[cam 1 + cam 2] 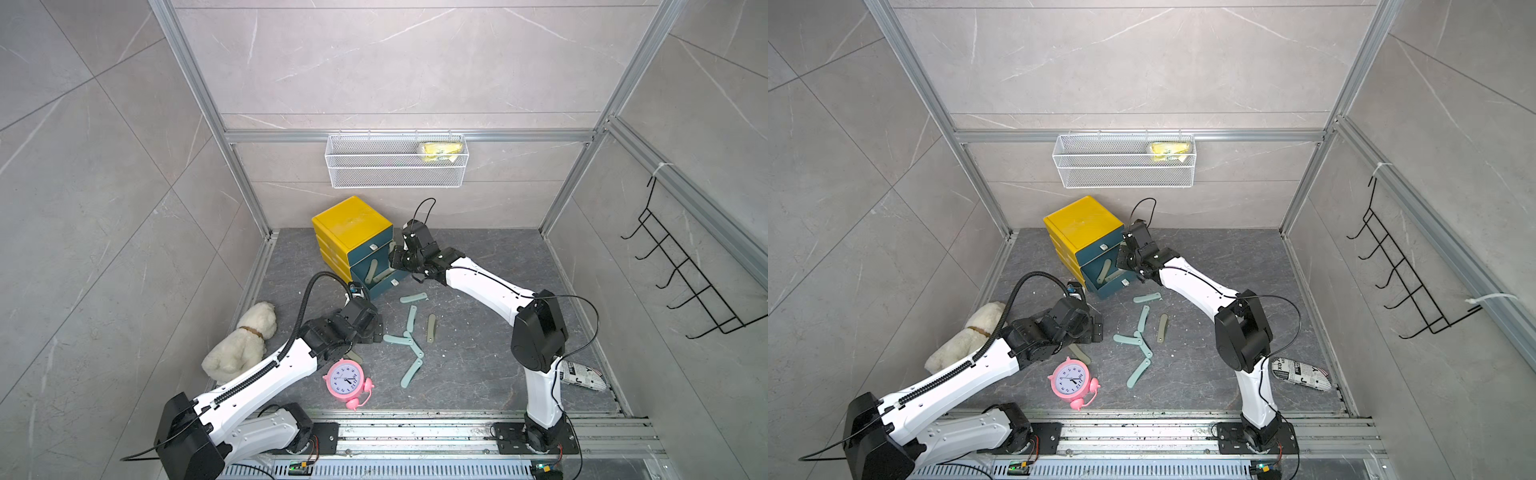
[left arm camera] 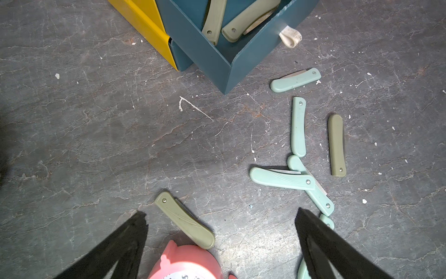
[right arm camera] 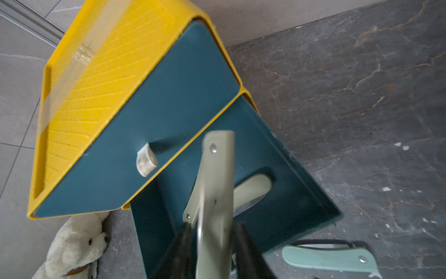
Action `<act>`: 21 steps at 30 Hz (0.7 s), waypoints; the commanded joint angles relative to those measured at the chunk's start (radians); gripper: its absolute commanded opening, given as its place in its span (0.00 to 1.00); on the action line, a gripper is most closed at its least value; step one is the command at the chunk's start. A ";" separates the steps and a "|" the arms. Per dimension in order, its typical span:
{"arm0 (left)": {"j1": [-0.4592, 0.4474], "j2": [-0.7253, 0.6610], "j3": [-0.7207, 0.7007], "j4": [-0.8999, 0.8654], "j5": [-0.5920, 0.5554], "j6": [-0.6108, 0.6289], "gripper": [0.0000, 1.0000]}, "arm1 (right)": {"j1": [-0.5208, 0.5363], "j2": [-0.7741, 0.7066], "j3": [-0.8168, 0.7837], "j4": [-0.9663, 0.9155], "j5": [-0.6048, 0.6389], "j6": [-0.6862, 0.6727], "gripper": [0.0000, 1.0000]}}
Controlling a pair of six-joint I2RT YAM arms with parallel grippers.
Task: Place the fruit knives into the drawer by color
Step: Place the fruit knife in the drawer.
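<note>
- Both top views: right gripper (image 1: 395, 259) (image 1: 1126, 259) sits over the open drawer (image 1: 380, 289) of the yellow cabinet (image 1: 351, 222). Olive handles show inside the drawer.
- Left gripper (image 1: 374, 330) hangs off the drawer's front corner, near the pink clock (image 1: 345, 379).
- Mint knives (image 1: 397, 339) and two olive knives (image 1: 431, 328) lie scattered on the floor in front of the drawer. Plush dog (image 1: 245, 345) is well apart.
- Left wrist: left gripper (image 2: 220, 212) jaws wide, empty. Clock-side olive knife (image 2: 184, 219) lies flat between the fingers (image 2: 125, 241), butt at the clock's edge. Mint knives crowd the other finger, which partly hides one.
- Right wrist: tilted olive knife (image 3: 218, 183) stands between the fingers of the right gripper (image 3: 212, 225), over the drawer. Jaws narrow. The blur hides whether they pinch it.
- Two stowed olive knives (image 3: 253, 188) rest in the drawer beneath it.
</note>
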 commanded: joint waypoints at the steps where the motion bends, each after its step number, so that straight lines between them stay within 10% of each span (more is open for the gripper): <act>1: -0.001 -0.001 0.013 0.001 0.010 -0.009 0.99 | -0.001 0.021 0.030 -0.030 0.007 0.013 0.46; 21: 0.000 -0.039 0.011 0.015 0.011 0.005 1.00 | -0.003 -0.416 -0.407 -0.060 0.071 -0.038 0.64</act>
